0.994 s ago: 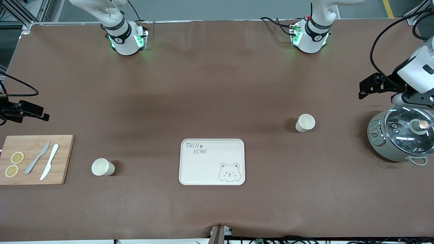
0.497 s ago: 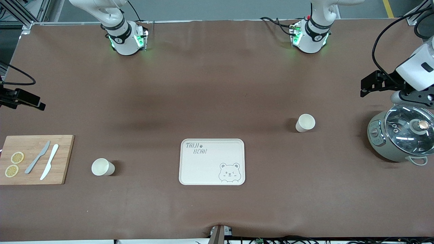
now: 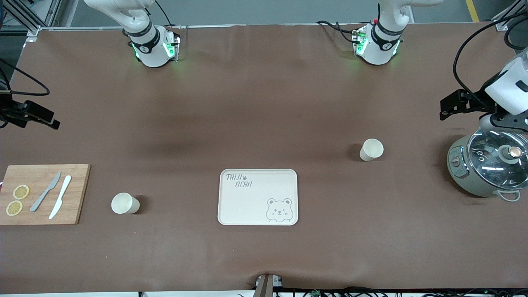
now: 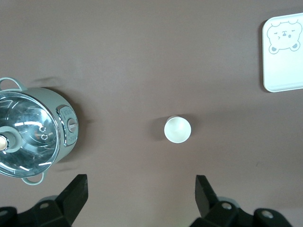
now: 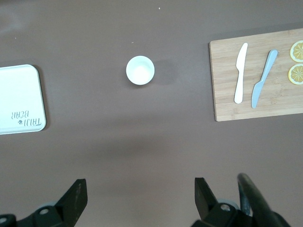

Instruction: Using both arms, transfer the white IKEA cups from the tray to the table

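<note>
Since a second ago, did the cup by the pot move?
No. The cup sits in the same spot beside the pot, no closer to the bear tray.

Brown table (image 3: 264,103) carries: cups (image 3: 122,203) (image 3: 372,149), tray (image 3: 258,196), board (image 3: 43,194), pot (image 3: 489,163).

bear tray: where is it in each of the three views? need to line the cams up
Front view: bear tray sits low in the middle, between the two cups.
Left wrist view: only its bear-drawing end shows, cut off at a picture edge.
Right wrist view: only its lettered end shows, cut off at a picture edge.
Shared landmark: the tray itself; no single cup appears in all three views.
</note>
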